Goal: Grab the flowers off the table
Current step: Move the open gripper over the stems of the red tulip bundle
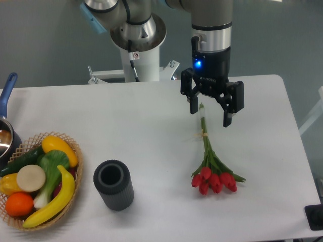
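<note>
The flowers [212,164] are laid flat on the table [151,116], red buds toward the near edge and the stem ends pointed away. The gripper [211,118] is held high above the table, its fingers [194,107] spread wide with nothing between them. A dark ribbed cylinder [113,185] is seen well left of the flowers, and a basket of toy produce [38,179] farther left.
</note>
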